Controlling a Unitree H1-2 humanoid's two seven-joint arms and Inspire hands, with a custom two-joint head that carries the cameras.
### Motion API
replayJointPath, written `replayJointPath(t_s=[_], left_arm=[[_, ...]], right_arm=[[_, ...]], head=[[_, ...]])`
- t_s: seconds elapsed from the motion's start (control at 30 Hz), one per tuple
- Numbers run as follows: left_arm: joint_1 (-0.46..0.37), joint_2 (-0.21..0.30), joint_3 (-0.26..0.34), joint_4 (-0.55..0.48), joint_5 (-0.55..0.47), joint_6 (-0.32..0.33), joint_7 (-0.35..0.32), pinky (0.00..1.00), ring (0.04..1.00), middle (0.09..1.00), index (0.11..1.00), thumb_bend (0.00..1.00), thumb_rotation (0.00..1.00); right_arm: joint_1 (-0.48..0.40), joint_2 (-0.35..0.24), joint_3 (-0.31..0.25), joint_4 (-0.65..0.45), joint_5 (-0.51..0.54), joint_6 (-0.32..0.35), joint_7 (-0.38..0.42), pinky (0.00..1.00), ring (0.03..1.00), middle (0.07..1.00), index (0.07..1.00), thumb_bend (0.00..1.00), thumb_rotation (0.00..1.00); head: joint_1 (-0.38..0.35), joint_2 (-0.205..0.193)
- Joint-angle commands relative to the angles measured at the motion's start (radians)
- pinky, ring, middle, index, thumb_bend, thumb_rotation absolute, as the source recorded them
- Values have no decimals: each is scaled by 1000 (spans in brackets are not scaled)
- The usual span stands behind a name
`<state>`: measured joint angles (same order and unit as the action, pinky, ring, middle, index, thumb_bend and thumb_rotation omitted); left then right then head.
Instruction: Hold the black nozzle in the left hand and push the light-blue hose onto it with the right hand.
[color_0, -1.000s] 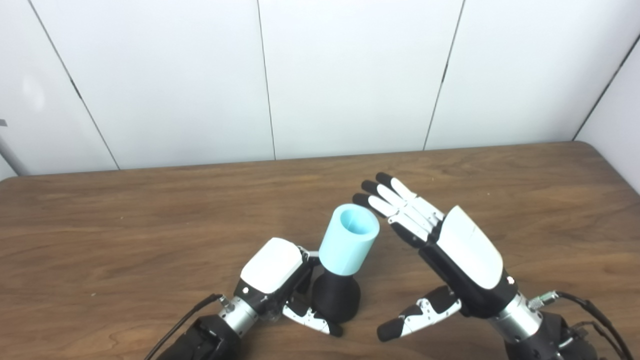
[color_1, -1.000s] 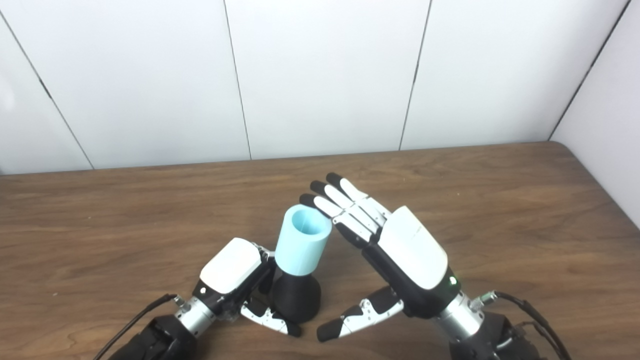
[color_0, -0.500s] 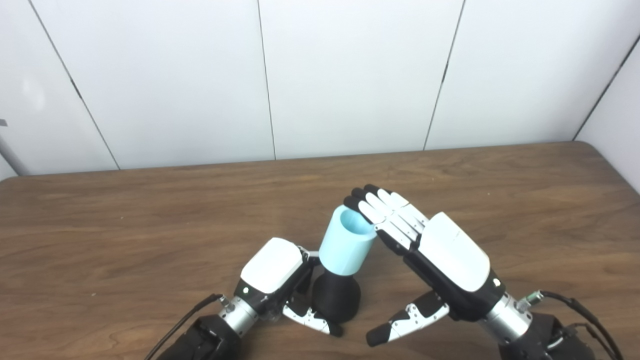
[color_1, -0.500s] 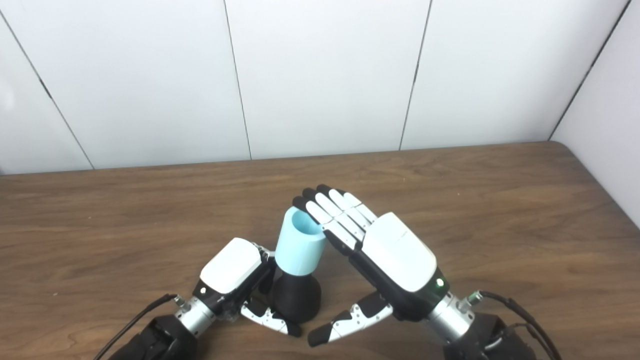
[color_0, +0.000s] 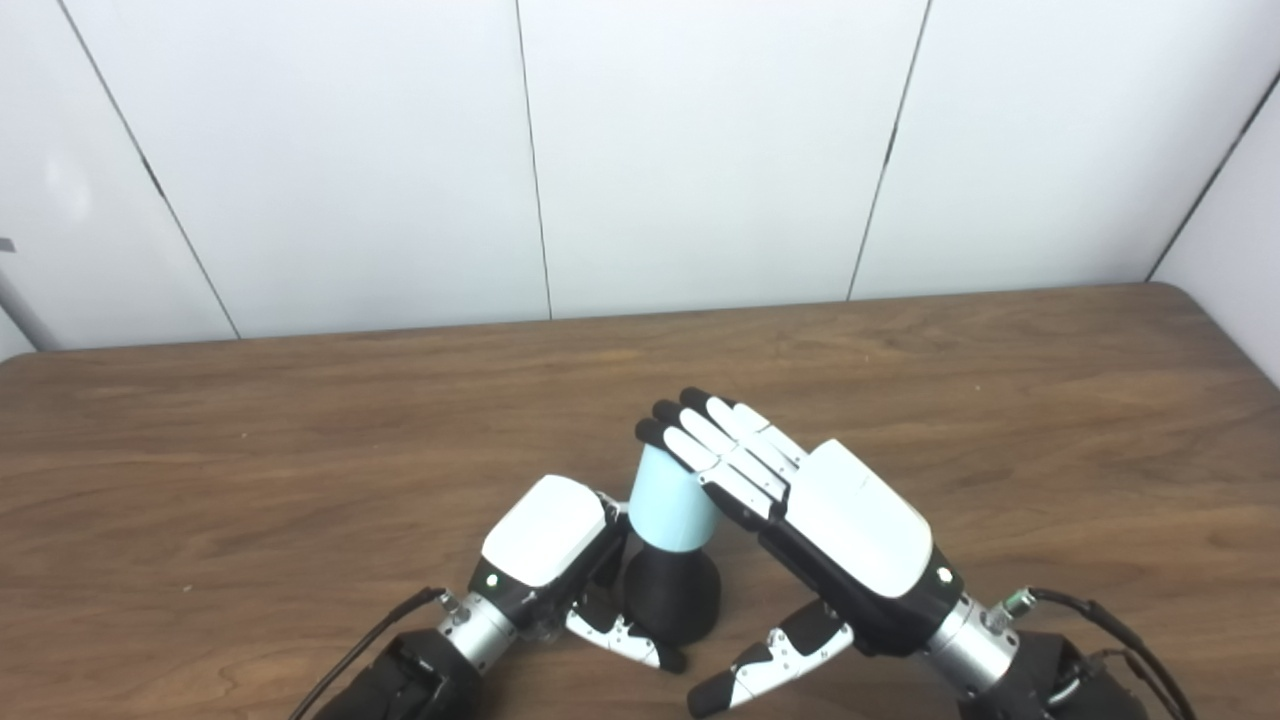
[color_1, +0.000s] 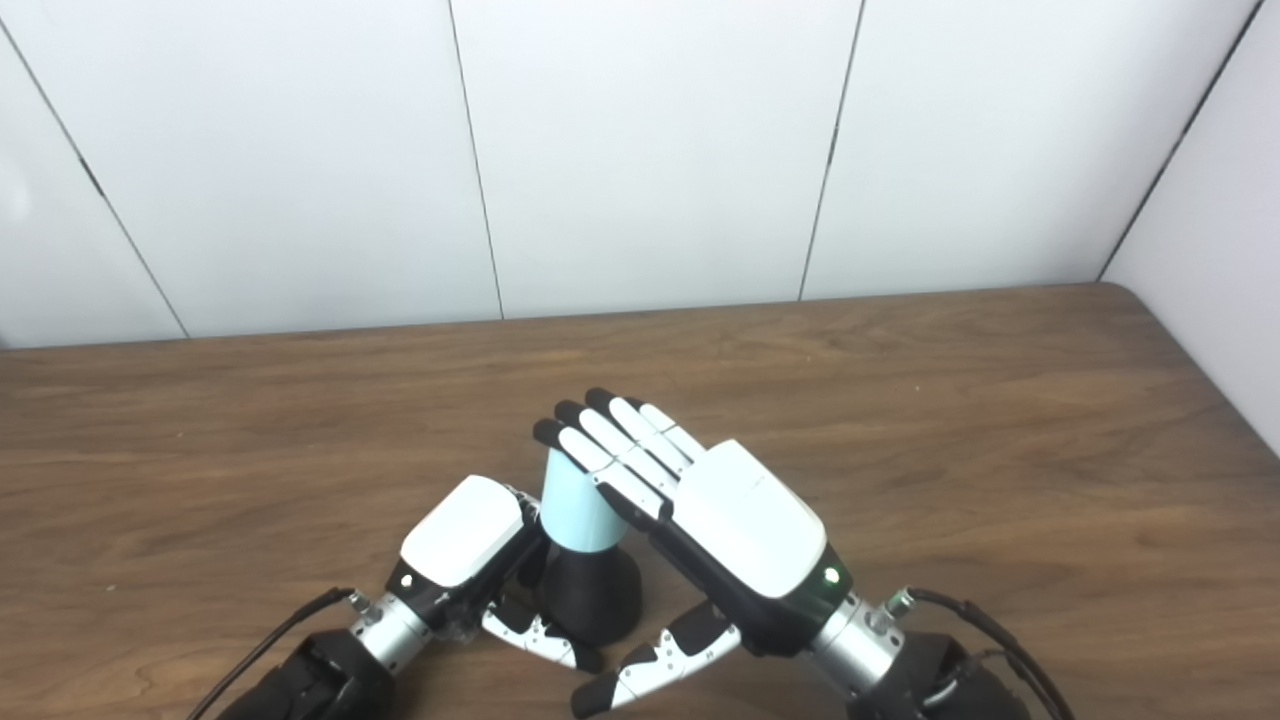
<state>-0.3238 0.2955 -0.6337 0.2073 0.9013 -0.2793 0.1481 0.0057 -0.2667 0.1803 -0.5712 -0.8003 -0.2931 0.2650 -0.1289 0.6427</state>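
Nozzle, black and standing on its wide base on the table low in the frame's centre, is being gripped by the left hand at lower left, the fingers curled around its far side and the thumb lying along its near base. Hose, light blue and seated upright on the nozzle's neck, is being covered at its top by the flat, outstretched fingers of the right hand, which is holding nothing, its thumb hanging free at lower right.
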Motion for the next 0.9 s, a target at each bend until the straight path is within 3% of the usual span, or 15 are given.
replayJointPath(t_s=[0.0, 0.53, 0.73, 0.87], left_arm=[[105, 19, -64, 102, 42, 9, -75, 107, 156, 239, 481, 517, 38], [105, 22, -66, 98, 47, 13, -81, 97, 146, 226, 478, 518, 37], [106, 27, -67, 103, 52, 4, -65, 103, 150, 234, 479, 519, 37], [106, 32, -68, 97, 50, 9, -78, 103, 152, 236, 481, 518, 38]], right_arm=[[-23, -18, 6, -29, -9, -38, -6, 957, 989, 984, 962, 955, 828], [-43, -68, 15, -33, -43, -63, 8, 773, 819, 822, 765, 949, 767], [-59, -83, 4, -61, -68, -36, 29, 753, 801, 806, 755, 951, 732], [-79, -103, 0, -67, -140, -62, 36, 762, 804, 809, 758, 915, 736]], head=[[0, 1], [-5, 4], [-10, 7], [-16, 6]])
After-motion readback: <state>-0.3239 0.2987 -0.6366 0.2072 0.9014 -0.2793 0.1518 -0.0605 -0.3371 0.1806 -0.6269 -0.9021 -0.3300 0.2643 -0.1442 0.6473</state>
